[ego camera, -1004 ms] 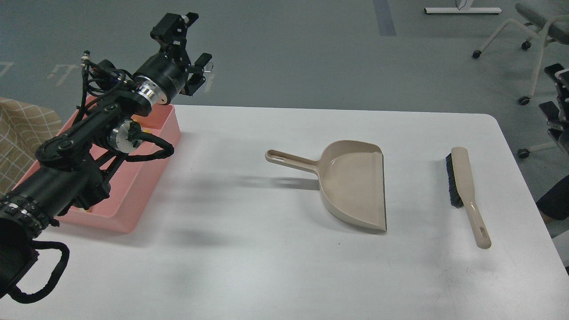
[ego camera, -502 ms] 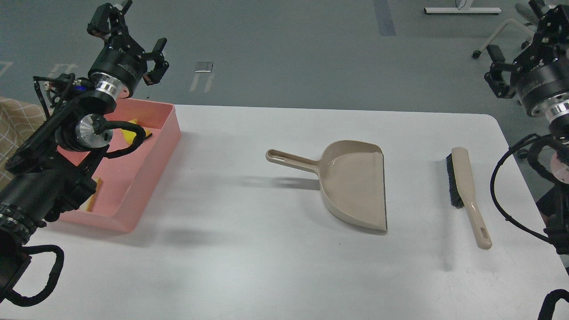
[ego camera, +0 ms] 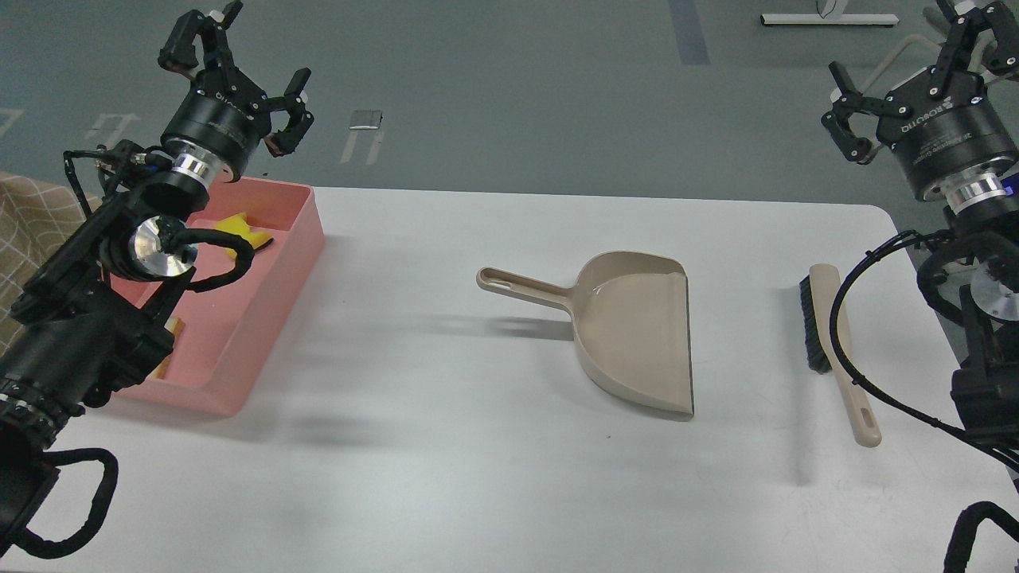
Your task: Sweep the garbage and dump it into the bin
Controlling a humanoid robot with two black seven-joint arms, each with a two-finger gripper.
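Note:
The pink bin (ego camera: 267, 306) stands at the table's left edge. Inside it lie the bright yellow scrap (ego camera: 236, 226) near the far end and the tan strip (ego camera: 172, 336) near the front, partly hidden by my left arm. My left gripper (ego camera: 253, 56) is raised above the bin's far end, open and empty. My right gripper (ego camera: 899, 48) is raised at the far right, beyond the table's back corner, open and empty. The beige dustpan (ego camera: 633, 334) lies empty mid-table, handle pointing left. The beige brush (ego camera: 832, 342) lies right of it, partly crossed by my right arm's cable.
The white table (ego camera: 446, 477) carries all these things. A checked beige cloth (ego camera: 28, 231) shows at the far left beside the bin. An office chair (ego camera: 967, 48) stands on the grey floor behind my right gripper.
My left arm swung up and left, uncovering the bin's inside and the scraps in it. My right arm came into view at the right and rose, its gripper shifting left.

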